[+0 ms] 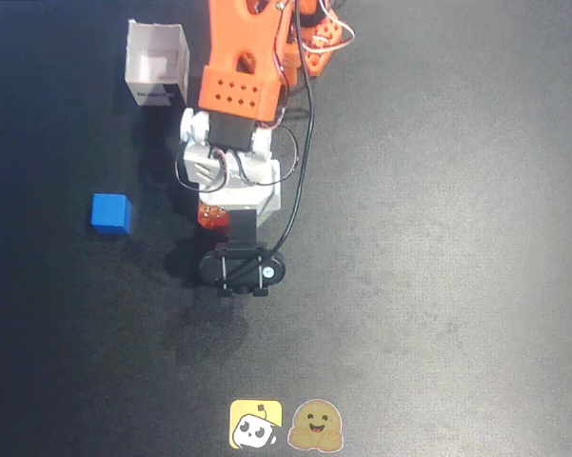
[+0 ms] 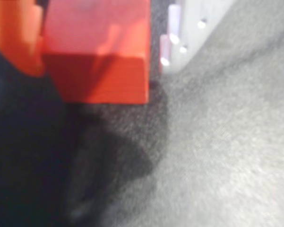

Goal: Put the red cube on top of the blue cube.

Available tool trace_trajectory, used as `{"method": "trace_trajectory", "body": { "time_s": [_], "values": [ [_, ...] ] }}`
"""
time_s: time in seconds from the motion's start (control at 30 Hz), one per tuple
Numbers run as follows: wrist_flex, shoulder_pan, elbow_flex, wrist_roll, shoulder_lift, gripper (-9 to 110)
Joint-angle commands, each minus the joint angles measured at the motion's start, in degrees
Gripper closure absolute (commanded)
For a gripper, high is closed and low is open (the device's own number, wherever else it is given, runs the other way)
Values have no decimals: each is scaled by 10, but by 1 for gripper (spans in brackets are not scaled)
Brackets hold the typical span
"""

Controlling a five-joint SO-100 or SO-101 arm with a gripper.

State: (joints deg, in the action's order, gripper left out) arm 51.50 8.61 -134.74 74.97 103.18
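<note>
Two cubes to stack, and I've got the red cube [image 2: 97,49] sitting between the jaws of the gripper [image 1: 212,215], orange finger on one side, white on the other; looks clamped, though I can't tell if it's off the mat. Overhead, the blue cube [image 1: 110,212] sits at about 9 o'clock from it, well apart. I'd lift straight first, swing over, then lower square.

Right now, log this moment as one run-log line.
claw: around red cube, grip unconfirmed | blue cube: alone on mat, left of arm in overhead view | stack: not yet done
</note>
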Motion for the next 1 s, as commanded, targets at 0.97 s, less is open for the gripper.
{"method": "trace_trajectory", "body": {
  "time_s": [0.97],
  "values": [
    [86,25,69,33,98,94]
  ]
}}
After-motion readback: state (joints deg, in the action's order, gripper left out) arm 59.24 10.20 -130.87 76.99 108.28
